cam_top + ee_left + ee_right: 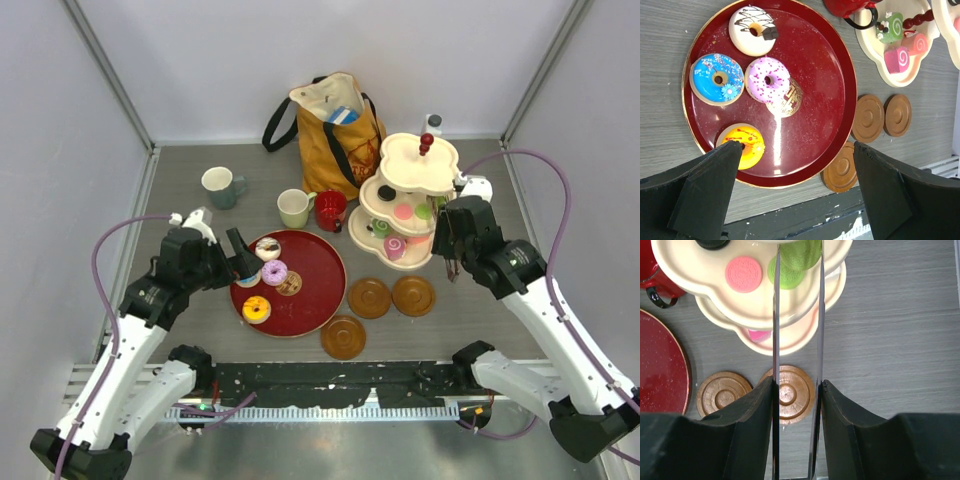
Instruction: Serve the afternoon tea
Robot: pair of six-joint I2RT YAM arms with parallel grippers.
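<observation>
The cream 3-tier stand [400, 160], scallop-rimmed, sits at 2 o'clock on the table. Its middle tier carries 1 pink macaron [743, 274] and 2 green macarons [795, 260]. Pink and green roll cakes [896, 59] lie on the bottom tier. At its 9 o'clock stand the red mug [330, 209], the pale green mug [293, 208] and, farther off, the grey-green mug [218, 185]. 3 brown saucers [369, 297] lie at its 6 o'clock.

The red tray [820, 75] holds 4 donuts [769, 79]: white, blue, purple and yellow. The right gripper [796, 390] clamps thin metal tongs [775, 315], their blades crossing the green macarons. The left gripper [796, 149] hangs wide open at the tray's 9 o'clock edge.
</observation>
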